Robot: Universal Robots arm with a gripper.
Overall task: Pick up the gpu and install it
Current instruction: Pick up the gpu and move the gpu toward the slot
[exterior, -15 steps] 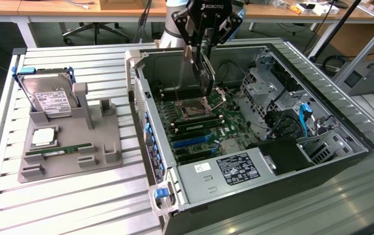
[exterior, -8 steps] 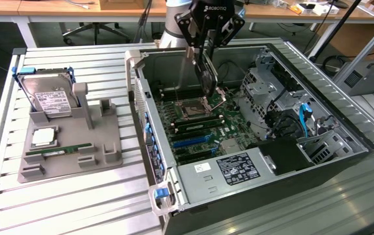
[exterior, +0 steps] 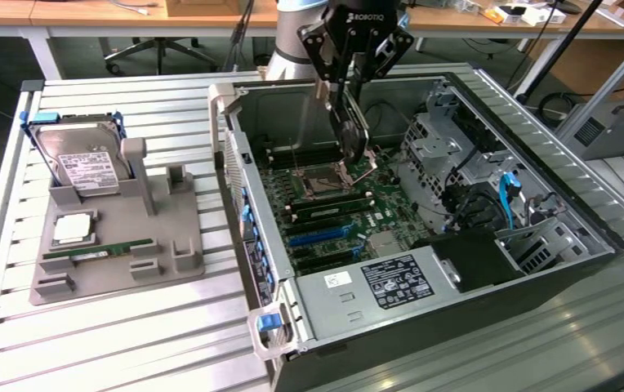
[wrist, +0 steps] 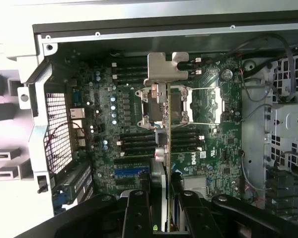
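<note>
holding gpu [exterior: 354, 135] edge-down, clamped in the gripper [exterior: 347, 86], above the cpu socket [exterior: 318, 181] inside the open case [exterior: 228, 131], apart from the blue slots [exterior: 318, 237]; judged best to hold card plumb, line lower edge parallel over a slot, avoid snagging loose cables [exterior: 506, 189].

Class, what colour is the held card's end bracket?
Silver; the gpu bracket shows best in the wrist view.
</note>
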